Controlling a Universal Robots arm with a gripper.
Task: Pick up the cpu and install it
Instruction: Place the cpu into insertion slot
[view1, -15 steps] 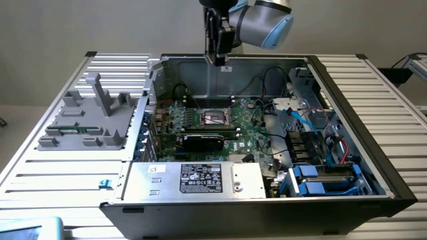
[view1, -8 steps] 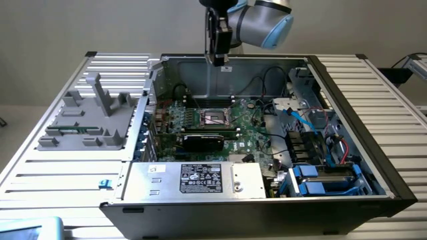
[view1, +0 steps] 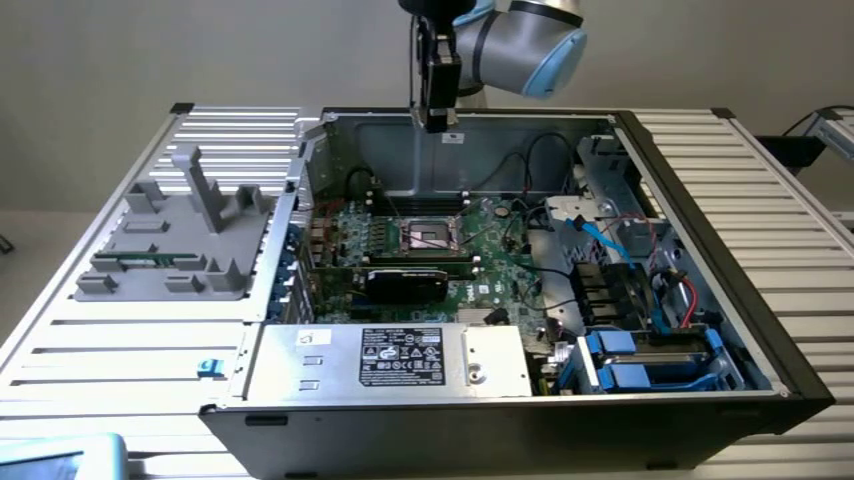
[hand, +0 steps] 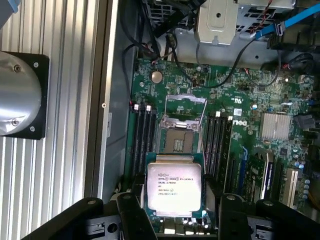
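The cpu (hand: 173, 184), a silvery square chip with printed text and a thin green rim, sits between my gripper's (hand: 176, 212) two black fingers (hand: 131, 214), which are shut on its sides. It hangs above the motherboard, close to the open socket (hand: 182, 139) with its raised metal frame, and apart from it. In the exterior view the gripper (view1: 439, 122) points straight down, high over the back of the open computer case, with the cpu (view1: 449, 137) at its tip. The socket (view1: 430, 235) lies well below it on the board.
Memory slots (hand: 142, 135) flank the socket. A black card (view1: 407, 280) and the power supply (view1: 387, 358) lie nearer the front. Cables and blue drive bays (view1: 641, 360) crowd the exterior view's right. A grey fixture (view1: 174, 240) stands on the ribbed table (view1: 120, 345).
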